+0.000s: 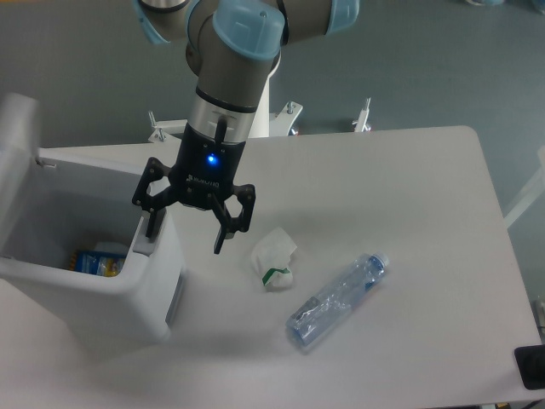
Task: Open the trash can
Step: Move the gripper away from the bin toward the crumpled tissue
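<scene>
Robotics lab, UR5e arm (243,51) at white table (409,196), grey floor (426,60)

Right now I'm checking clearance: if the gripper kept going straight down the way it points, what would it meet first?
Probably the trash can: one finger of the open gripper already sits at the grey push-button tab. The other finger seems to hang over bare table, though depth is uncertain.
</scene>
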You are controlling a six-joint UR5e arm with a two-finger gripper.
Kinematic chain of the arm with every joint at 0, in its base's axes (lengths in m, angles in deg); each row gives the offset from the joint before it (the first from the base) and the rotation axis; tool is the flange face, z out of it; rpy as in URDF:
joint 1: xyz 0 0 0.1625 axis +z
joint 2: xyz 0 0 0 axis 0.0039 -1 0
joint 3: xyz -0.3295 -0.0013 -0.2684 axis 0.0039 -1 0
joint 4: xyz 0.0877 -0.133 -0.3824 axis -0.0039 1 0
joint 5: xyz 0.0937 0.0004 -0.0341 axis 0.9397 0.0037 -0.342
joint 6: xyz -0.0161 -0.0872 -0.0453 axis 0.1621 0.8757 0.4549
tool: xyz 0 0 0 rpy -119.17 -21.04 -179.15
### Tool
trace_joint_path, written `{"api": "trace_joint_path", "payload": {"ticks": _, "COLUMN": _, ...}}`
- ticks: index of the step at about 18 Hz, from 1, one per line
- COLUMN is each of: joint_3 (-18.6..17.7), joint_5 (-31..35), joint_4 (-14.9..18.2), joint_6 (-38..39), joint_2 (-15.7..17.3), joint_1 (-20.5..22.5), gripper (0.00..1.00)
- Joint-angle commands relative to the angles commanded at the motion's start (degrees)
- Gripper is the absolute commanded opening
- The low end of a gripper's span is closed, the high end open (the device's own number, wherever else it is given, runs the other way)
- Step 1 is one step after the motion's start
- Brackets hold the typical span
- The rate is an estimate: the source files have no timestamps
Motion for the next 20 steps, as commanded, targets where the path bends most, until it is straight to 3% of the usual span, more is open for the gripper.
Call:
{"api": "trace_joint_path", "payload": {"ticks": 5, "joint_3": 3.33, "joint_5": 0.0, "joint_4": -0.09, "joint_6": -0.53, "joint_2": 0.18, "joint_1": 0.7, "gripper": 1.0}}
{"api": "trace_joint_path", "payload": {"ticks": 9, "joint_3": 5.09, "joint_5": 0.96, "joint_4": -0.18, "joint_6": -3.24, "joint_2": -2.02, "joint_1": 4.57, "gripper": 1.0}}
{"api": "trace_joint_path", "payload": {"ticks": 14, "joint_3": 4.83, "joint_5": 8.68, "joint_4": -0.35, "joint_6": -14.57, "joint_2": -6.84, "joint_1": 9.66, "gripper": 1.0}}
{"api": "trace_joint_path", "payload": {"ticks": 17, "joint_3": 5.54, "joint_5": 15.45, "joint_4": -0.35, "joint_6": -16.26, "joint_2": -9.04, "joint_1": 11.07, "gripper": 1.0}}
{"api": "trace_joint_path", "payload": {"ticks": 20, "joint_3": 5.54, "joint_5": 17.4, "joint_4": 0.09, "joint_6": -20.11, "joint_2": -10.71, "joint_1": 13.79, "gripper": 1.0}}
